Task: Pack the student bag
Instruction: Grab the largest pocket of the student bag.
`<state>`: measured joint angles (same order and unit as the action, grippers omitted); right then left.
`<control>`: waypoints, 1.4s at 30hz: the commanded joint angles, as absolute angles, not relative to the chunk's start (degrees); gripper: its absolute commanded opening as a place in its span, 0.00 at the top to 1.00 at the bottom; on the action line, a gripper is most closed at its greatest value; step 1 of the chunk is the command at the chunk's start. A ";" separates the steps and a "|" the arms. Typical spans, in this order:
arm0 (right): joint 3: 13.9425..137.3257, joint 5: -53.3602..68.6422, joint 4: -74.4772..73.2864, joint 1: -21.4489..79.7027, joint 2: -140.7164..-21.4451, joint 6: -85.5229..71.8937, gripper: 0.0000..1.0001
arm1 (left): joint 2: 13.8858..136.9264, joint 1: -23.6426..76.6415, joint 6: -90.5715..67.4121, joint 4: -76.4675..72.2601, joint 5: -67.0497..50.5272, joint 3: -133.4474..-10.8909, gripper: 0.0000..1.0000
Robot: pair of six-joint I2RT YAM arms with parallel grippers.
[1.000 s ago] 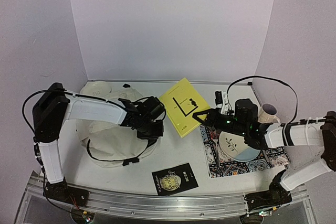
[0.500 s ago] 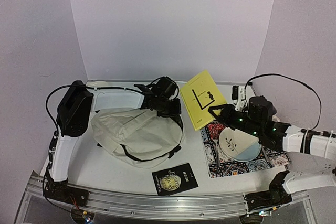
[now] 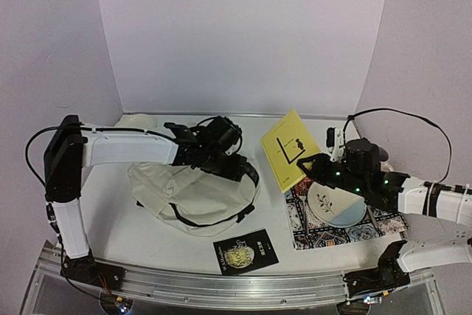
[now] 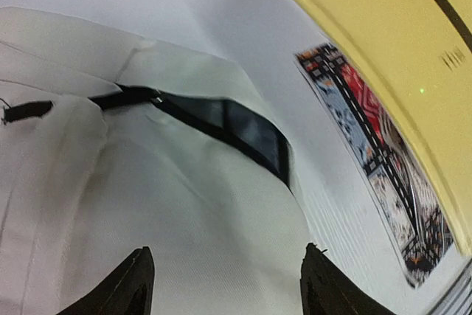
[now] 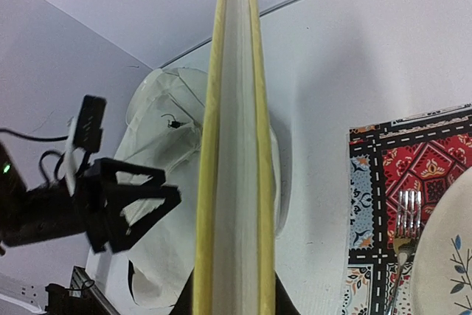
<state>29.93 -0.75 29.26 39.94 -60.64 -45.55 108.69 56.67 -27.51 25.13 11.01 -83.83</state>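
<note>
**Left gripper** [image 3: 225, 161]: jaws spread and nothing between them. A second ago they were pinched on the bag's cloth, and in that time they hauled the bag toward the right arm and let go. In the wrist view both fingertips [image 4: 140, 278] hang just above the fabric; I cannot tell whether they touch it.

**Bag** [image 3: 193, 195]: lies slumped directly under and behind the left gripper, no longer held. Its zip opening [image 4: 247, 129] shows dark lining just ahead of the fingertips and is turned toward the right gripper's side. It gapes only a little and nothing is propping it.

**Right gripper** [image 3: 308, 165]: clamped on the lower edge of the yellow book [image 3: 289, 149]. The book has come up off the table and now stands on edge above the fingers, page edges [image 5: 236, 145] to the wrist camera. The bag is beyond it, apart.

**Under the right gripper, not part of the packing**: mat [image 3: 310, 232], plate [image 3: 335, 206], fork [image 5: 403, 220].

**Black book** [image 3: 245, 251]: on the table, nearer than both grippers, untouched.

**Bearing on the task**: the bag is now within the right arm's reach and the first book is in the air. Nothing is packed yet. The slack mouth will probably need holding wider before the book can slide in.
</note>
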 commanded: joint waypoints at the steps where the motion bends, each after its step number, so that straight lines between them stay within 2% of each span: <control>1: 31.93 -2.38 33.56 40.38 -58.11 -43.80 1.00 | 102.82 62.43 -24.43 30.33 17.83 -80.20 0.27; 10: 31.49 -1.02 33.13 40.34 -58.16 -44.76 1.00 | 103.26 69.46 -24.26 38.17 23.77 -79.07 0.18; 15: 32.12 -0.55 33.13 40.36 -58.86 -44.82 1.00 | 108.48 73.32 -24.77 44.38 28.57 -82.18 0.16; 23: 32.66 -0.45 33.22 40.34 -59.78 -44.73 1.00 | 114.50 73.98 -26.36 50.42 35.25 -86.63 0.16; 28: 32.64 1.16 33.23 40.37 -59.50 -44.59 1.00 | 114.13 73.80 -27.32 52.32 40.45 -89.61 0.28; 34: 33.33 2.89 33.22 40.35 -60.10 -44.01 1.00 | 113.49 71.72 -28.32 53.74 41.49 -90.62 0.44; 36: 33.49 3.46 33.22 40.36 -60.21 -44.02 1.00 | 113.22 70.55 -29.33 54.73 41.96 -90.58 0.55; 39: 33.96 4.59 33.09 40.37 -60.49 -43.97 1.00 | 111.74 69.30 -30.09 55.18 42.96 -91.33 0.78; 42: 34.33 5.04 32.73 40.38 -60.64 -44.19 1.00 | 110.60 68.24 -29.67 55.13 44.00 -93.95 0.90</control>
<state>29.98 3.61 26.85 39.94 -61.10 -45.15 115.04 70.04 -28.68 53.16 39.60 -89.08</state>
